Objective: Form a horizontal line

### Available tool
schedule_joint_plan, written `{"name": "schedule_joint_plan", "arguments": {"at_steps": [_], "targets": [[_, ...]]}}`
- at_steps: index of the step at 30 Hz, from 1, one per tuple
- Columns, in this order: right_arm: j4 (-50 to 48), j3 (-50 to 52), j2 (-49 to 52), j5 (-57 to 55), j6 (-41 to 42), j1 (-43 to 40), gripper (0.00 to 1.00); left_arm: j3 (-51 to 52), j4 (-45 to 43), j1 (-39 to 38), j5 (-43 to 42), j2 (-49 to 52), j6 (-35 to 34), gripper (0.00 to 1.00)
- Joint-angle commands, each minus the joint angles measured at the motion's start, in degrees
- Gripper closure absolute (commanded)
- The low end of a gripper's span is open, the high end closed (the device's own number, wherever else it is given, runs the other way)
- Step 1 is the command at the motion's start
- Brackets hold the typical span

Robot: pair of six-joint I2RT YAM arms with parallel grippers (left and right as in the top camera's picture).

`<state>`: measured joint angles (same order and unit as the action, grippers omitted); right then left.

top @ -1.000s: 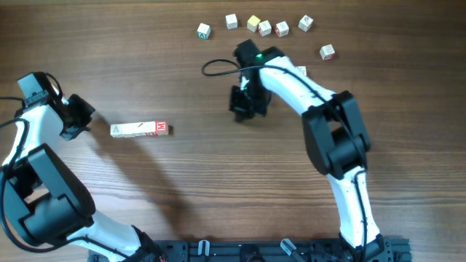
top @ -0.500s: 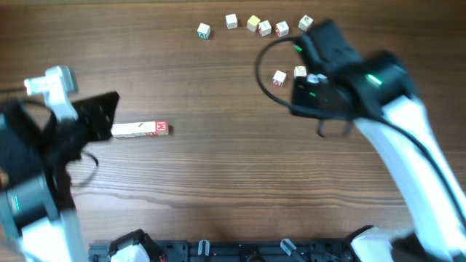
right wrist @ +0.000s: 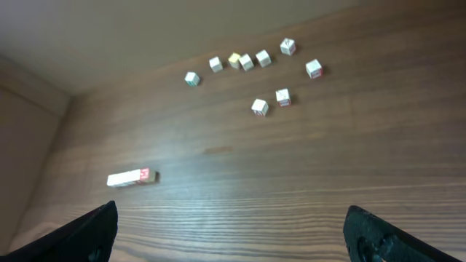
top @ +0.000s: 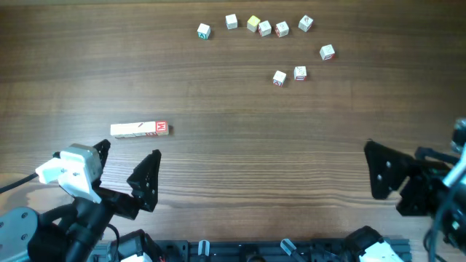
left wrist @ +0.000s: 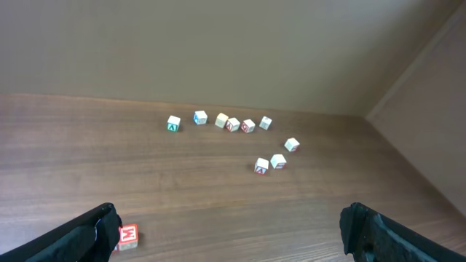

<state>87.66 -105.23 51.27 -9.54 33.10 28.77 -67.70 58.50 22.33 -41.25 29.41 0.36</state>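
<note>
**Both jaws wide open, row lying free**

The left jaws are spread wide and hold nothing. The right jaws gape just as empty. The horizontal line (top: 140, 129) lies flat on the tabletop (top: 233, 160) just ahead of the left jaws and apart from them. Its red M cube (top: 162, 129) is at the end toward the right jaws. Far beyond both jaws, loose letter cubes (top: 264, 28) lie scattered. A pair of cubes (top: 290, 75) lies somewhat nearer, well ahead of the right jaws.
</note>
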Motion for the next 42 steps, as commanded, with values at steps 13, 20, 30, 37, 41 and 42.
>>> {"name": "schedule_joint_plan", "arguments": {"at_steps": [13,20,30,37,41,42], "targets": [[0.26,-0.17,-1.36,-1.40,0.00,0.09,0.00,-0.02,7.13,-0.22,0.39,0.04,0.92,0.00],[0.26,-0.17,-1.36,-1.40,0.04,0.07,0.00,-0.02,7.15,-0.22,0.39,0.04,0.92,0.00],[0.26,-0.17,-1.36,-1.40,0.02,0.07,0.00,2.19,1.27,-5.49,5.40,-0.72,0.94,0.00],[0.28,-0.17,-1.36,-1.40,0.04,0.07,0.00,23.32,-20.92,-8.07,5.33,-15.34,0.72,0.00],[0.28,-0.17,-1.36,-1.40,0.07,0.09,0.00,35.58,-29.57,-7.52,5.11,-22.64,0.50,0.00],[0.26,-0.17,-1.36,-1.40,0.07,0.07,0.00,39.67,-32.48,-7.54,5.09,-24.74,0.48,0.00]]}}
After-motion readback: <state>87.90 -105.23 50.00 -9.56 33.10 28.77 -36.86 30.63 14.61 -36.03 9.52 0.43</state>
